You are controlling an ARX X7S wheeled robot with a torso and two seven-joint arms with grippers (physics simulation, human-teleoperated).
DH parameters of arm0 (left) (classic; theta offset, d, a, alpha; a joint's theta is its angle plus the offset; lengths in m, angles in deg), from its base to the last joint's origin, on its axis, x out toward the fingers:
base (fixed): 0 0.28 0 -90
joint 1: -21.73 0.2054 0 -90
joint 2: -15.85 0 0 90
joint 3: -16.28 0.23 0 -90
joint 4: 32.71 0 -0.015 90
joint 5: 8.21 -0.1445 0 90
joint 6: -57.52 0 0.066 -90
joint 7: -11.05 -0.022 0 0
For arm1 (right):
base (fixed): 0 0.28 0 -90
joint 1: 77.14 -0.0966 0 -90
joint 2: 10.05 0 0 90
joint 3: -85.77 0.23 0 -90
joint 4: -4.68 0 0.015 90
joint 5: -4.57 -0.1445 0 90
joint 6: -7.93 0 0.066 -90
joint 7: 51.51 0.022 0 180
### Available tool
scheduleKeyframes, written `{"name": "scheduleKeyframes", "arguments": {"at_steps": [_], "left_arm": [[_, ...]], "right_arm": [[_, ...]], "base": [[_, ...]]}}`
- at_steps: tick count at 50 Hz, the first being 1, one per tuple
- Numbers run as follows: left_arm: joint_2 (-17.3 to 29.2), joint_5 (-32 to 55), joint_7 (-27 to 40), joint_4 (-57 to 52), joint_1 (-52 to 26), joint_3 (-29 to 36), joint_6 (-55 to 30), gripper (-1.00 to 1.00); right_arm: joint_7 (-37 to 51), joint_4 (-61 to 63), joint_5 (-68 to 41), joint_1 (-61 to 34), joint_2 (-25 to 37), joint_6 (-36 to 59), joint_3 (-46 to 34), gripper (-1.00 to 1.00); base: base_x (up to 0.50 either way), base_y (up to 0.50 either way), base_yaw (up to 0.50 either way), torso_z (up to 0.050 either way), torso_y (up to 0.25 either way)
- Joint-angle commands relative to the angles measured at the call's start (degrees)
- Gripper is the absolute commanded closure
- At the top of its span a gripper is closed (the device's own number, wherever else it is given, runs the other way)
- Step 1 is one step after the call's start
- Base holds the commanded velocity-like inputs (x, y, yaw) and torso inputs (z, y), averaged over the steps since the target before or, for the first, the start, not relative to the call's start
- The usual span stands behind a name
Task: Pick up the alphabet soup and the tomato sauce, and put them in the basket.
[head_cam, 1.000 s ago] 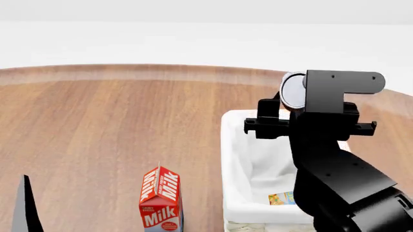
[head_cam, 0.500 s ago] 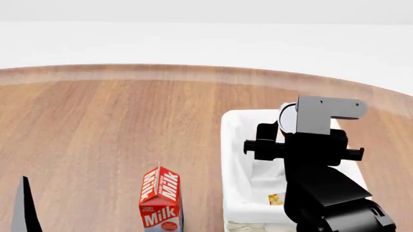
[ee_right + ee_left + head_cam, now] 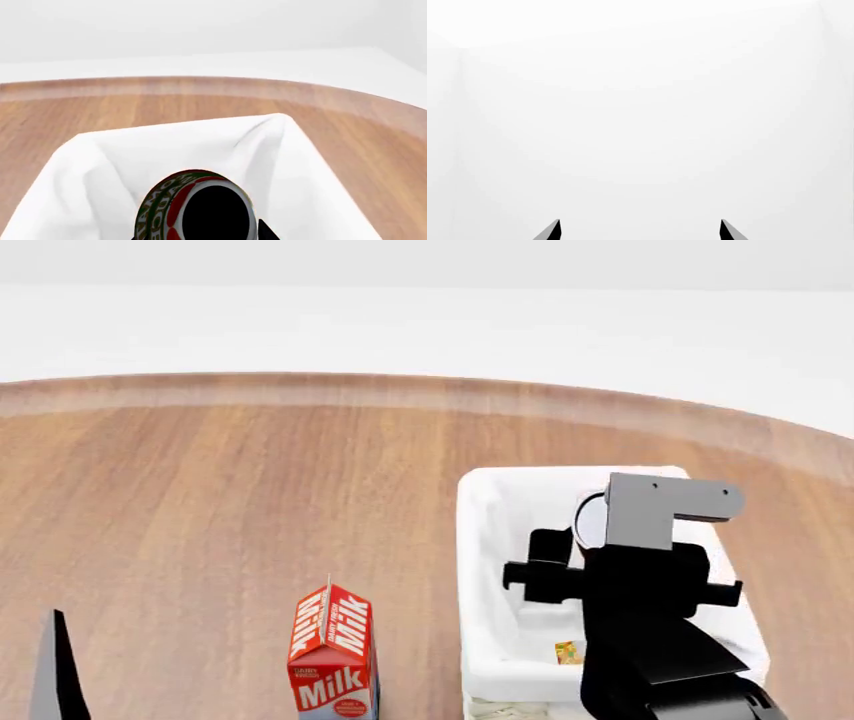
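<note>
Smooth satin wood grain across the table [image 3: 240,490]. Soft matt white cloth lining the basket [image 3: 483,540], coarse wicker below. Printed card milk carton [image 3: 332,652] beside the basket. Glossy paper-labelled tomato sauce [image 3: 197,207].

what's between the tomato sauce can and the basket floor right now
Nothing visible blocks it. The right gripper holds the tomato sauce can over the open basket, with only white liner showing beneath it. The alphabet soup can lies at the basket's near end, largely hidden by the arm.
</note>
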Motion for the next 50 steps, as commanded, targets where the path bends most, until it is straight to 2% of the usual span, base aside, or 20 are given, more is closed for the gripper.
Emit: {"name": "scheduleKeyframes", "arguments": {"at_steps": [1, 16, 17, 32, 50], "left_arm": [[0.0, 0.0, 0.0, 0.3, 0.0, 0.2, 0.2, -1.00], [0.1, 0.0, 0.1, 0.3, -0.3, 0.3, -0.1, -1.00], [0.1, 0.0, 0.1, 0.4, -0.2, 0.3, 0.0, -1.00], [0.1, 0.0, 0.2, 0.9, 0.0, 0.4, 0.7, -1.00], [0.1, 0.1, 0.3, 1.4, 0.0, 0.6, 1.2, -1.00]], "right_arm": [[-0.5, -0.4, 2.1, 0.3, -0.2, 0.3, 0.5, 1.00], [-0.5, -0.7, 2.0, -0.1, -0.6, 0.7, 0.6, 1.00], [-0.7, -1.5, 2.1, -0.2, -0.9, 0.6, 0.6, -1.00], [-0.7, -1.1, 2.4, 0.2, -0.9, -0.2, 0.7, -1.00], [1.8, 6.2, 7.0, 1.3, 1.6, -10.1, 1.6, -1.00]], "base": [[0.00, 0.00, 0.00, 0.000, 0.000], [0.00, 0.00, 0.00, 0.000, 0.000], [0.00, 0.00, 0.00, 0.000, 0.000], [0.00, 0.00, 0.00, 0.000, 0.000], [0.00, 0.00, 0.00, 0.000, 0.000]]}}
